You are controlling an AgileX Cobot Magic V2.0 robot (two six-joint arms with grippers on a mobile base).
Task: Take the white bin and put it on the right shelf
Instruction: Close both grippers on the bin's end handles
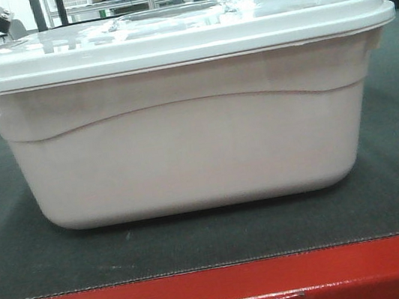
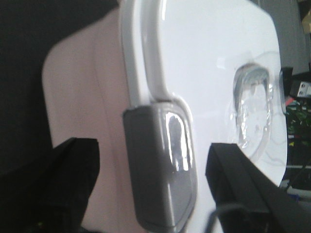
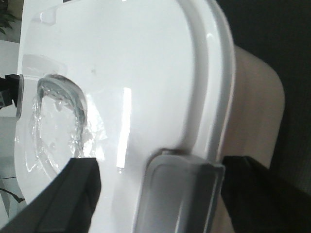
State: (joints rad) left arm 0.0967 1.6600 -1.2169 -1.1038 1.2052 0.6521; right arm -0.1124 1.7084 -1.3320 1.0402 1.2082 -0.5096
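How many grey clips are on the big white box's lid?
2. One grey clip sits on the white bin's lid edge between the left fingers; the second clip sits at the other end, between the right fingers. More may be hidden.

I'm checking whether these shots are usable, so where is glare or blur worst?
Front view: sharp and evenly lit, faint reflections on the lid, soft shadow under the bin. Left wrist view: lid washed out to white, glare streak on the grey latch. Right wrist view: bright streak across the lid, the other latch soft and out of focus.
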